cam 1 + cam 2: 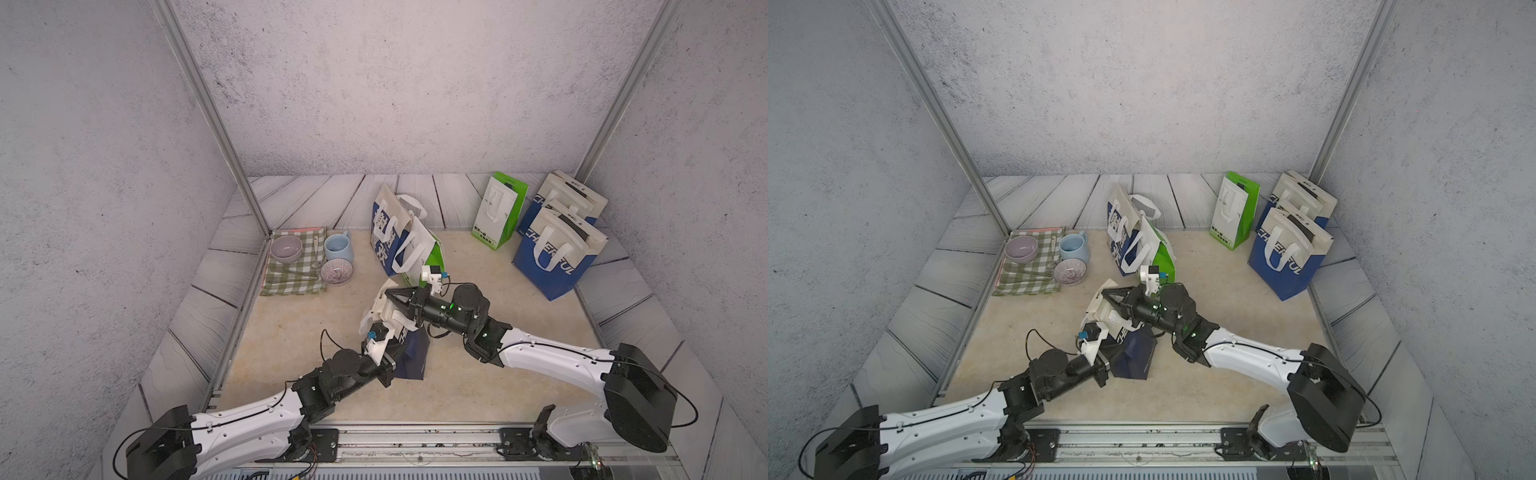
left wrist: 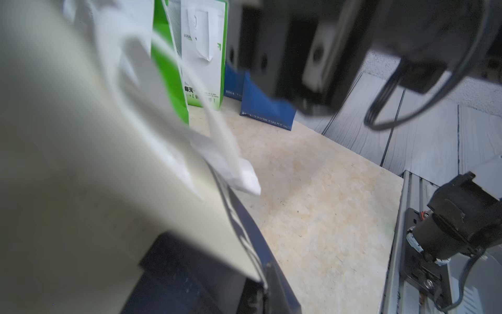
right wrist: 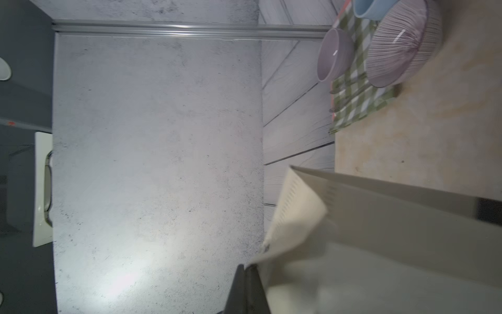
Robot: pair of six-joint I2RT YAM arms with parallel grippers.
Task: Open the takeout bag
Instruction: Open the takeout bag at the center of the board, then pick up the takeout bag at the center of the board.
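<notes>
I record the takeout bag (image 1: 417, 353) as cream above and navy below, with white lettering. The tabletop (image 1: 478, 374) is mottled beige. The cloth (image 1: 291, 274) is green-and-white check. On the cloth sits a plain lilac bowl (image 1: 286, 248). At the cloth's edge are a pale blue mug (image 1: 336, 246) and a striped bowl (image 1: 336, 272) with fine purple lines. Well apart from the cloth, a green bag (image 1: 500, 212) has a white face.

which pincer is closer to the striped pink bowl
Right, as far as the views show. The right pincer, shut on the takeout bag, points toward the striped bowl. The left pincer grips the bag farther back, toward the robot's base.
</notes>
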